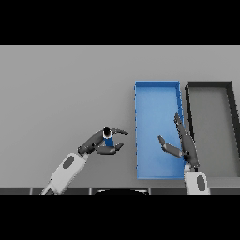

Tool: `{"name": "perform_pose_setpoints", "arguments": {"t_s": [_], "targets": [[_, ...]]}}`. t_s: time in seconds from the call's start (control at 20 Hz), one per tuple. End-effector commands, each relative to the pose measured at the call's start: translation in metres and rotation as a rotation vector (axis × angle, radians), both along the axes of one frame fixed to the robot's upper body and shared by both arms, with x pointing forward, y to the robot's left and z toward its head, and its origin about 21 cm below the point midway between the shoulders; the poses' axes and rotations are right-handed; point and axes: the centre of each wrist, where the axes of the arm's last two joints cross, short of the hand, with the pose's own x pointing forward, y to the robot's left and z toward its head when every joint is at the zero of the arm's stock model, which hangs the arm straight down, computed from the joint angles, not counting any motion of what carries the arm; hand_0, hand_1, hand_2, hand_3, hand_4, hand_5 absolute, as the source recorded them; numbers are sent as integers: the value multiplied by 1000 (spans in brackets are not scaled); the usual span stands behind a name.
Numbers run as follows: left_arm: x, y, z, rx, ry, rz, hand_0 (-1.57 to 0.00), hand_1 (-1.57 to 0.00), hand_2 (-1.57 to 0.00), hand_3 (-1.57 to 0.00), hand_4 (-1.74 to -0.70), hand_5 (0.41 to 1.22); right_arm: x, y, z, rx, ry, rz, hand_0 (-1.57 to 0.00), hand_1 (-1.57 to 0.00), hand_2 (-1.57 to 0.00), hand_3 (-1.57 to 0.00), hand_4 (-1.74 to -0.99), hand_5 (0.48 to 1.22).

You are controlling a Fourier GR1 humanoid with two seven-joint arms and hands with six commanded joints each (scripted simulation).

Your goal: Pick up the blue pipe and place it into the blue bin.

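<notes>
Both hands had roles: my left hand [104, 143] curled round the upright blue pipe [108, 139] left of the blue bin [156, 91], while my right hand [180, 140] hovered slack-fingered over it.

Left hand [104, 142] around blue pipe [108, 139], left of blue bin [157, 89]

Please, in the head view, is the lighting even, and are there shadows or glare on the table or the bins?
Head view: lighting is flat and even across the grey table; no glare on the blue bin or the dark bin; no distinct cast shadow under either hand; the blue pipe is partly covered by the left hand.
</notes>
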Motion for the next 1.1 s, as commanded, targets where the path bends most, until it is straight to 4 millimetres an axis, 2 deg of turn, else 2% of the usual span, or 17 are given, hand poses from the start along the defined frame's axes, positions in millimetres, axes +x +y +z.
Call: {"name": "perform_pose_setpoints", "arguments": {"t_s": [0.0,0.05,0.15,0.25,0.35,0.45,0.6,0.85,0.95,1.05], "targets": [[1,-5,-2,-14,14,24,-443,-592,-699,-721,-1345,828,-2,0,0,1,-13,7,1,1,1,1,-1259,602],[-3,-6,-1,-25,7,31,-668,-788,-873,-875,-1419,906,-2,-3,2,0,-20,6,1,1,1,1,-1259,605],[-6,-12,-4,-41,6,41,-993,-1070,-1124,-1102,-1532,1020,-1,1,1,2,-15,4,1,1,1,1,-1262,611],[-11,-17,-7,-48,-42,36,-1201,-1250,-1285,-1215,-1604,1092,0,1,0,4,-5,4,1,1,1,1,-1260,614],[-15,-17,-6,-39,-74,40,-1334,-1366,-1388,-1307,-1649,1139,-1,0,-2,0,-4,15,1,1,1,1,-1255,616],[-16,-19,-3,-52,-103,29,-1420,-1440,-1454,-1365,-1679,1168,3,1,2,-3,-19,9,1,1,1,1,-1250,622],[-16,-28,15,-128,-166,0,-1493,-1504,-1511,-1415,-1706,1194,0,1,4,-17,-19,10,1,1,1,1,-1248,627],[-13,-39,59,-191,-233,-62,-1546,-1549,-1551,-1444,-1721,1212,0,-3,-1,-36,-14,7,1,1,1,1,-1219,634],[-12,-46,66,-167,-218,-88,-1555,-1557,-1558,-1446,-1723,1215,4,0,-3,-34,-18,11,1,1,1,1,-1216,637],[-13,-45,71,-148,-217,-97,-1561,-1562,-1563,-1445,-1726,1217,5,-4,0,-38,-24,10,1,1,1,1,-1208,640]]}}
